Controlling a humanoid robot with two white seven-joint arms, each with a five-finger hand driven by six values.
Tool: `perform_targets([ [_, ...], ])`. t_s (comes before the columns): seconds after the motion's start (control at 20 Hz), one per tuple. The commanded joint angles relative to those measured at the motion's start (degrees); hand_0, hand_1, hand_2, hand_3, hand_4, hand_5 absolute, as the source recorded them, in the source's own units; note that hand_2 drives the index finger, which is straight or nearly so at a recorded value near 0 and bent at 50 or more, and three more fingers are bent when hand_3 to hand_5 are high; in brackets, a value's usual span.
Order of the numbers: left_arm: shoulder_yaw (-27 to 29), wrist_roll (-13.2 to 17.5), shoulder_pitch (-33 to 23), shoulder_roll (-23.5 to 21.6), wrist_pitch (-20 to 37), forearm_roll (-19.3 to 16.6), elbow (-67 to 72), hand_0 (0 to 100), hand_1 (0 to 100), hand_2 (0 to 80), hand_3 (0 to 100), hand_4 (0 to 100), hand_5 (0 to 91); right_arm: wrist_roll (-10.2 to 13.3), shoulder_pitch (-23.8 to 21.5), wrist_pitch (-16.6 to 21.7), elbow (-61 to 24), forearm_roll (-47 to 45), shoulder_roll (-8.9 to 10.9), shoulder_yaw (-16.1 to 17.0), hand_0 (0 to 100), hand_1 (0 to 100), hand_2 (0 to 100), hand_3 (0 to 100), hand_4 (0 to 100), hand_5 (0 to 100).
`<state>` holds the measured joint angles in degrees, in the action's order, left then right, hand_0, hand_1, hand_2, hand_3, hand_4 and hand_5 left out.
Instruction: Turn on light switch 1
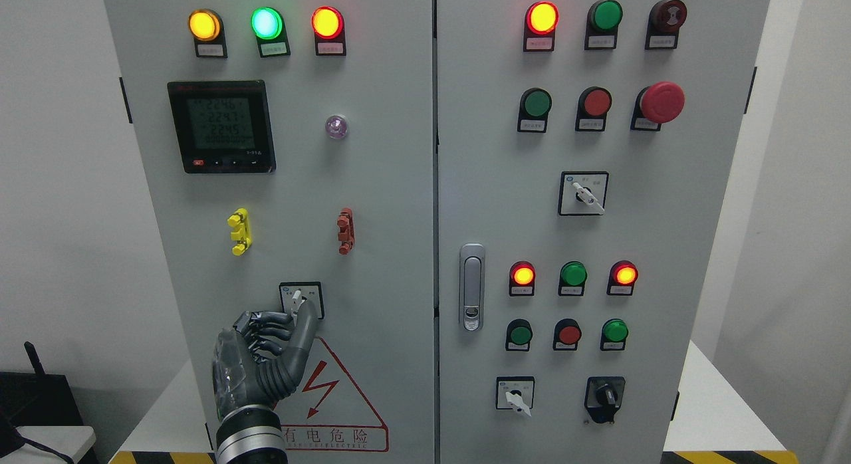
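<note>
- The left hand rises from the cabinet's bottom edge to the rotary light switch, low on the left door.
- Its thumb lies along the switch's white lever while the fingers curl beside it, pinching the lever, apparently to twist it.
- The warning sign sits just beneath.
</note>
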<state>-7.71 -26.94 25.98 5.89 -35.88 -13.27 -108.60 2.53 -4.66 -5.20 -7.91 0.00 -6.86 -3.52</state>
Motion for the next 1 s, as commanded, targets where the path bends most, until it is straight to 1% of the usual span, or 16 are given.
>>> perform_targets([
  [0.0,-0.11,-0.04,0.56,0.09,-0.33,0.09,0.67,14,48,54.9,74,81,80.0,0.02,0.0,0.02,0.0,-0.97,0.0,0.0,12,39,0,0,0,0],
  [0.45,-0.11,-0.04,0.83,0.18,-1.65,0.09,0.76,17,45,55.3,74,82,80.6,0.02,0.0,0.02,0.0,-0.97,0.0,0.0,12,39,0,0,0,0],
  [0.95,-0.11,-0.04,1.71,0.18,-1.74,0.09,1.2,19,44,55.5,75,82,80.7,0.02,0.0,0.02,0.0,-1.05,0.0,0.0,12,39,0,0,0,0],
])
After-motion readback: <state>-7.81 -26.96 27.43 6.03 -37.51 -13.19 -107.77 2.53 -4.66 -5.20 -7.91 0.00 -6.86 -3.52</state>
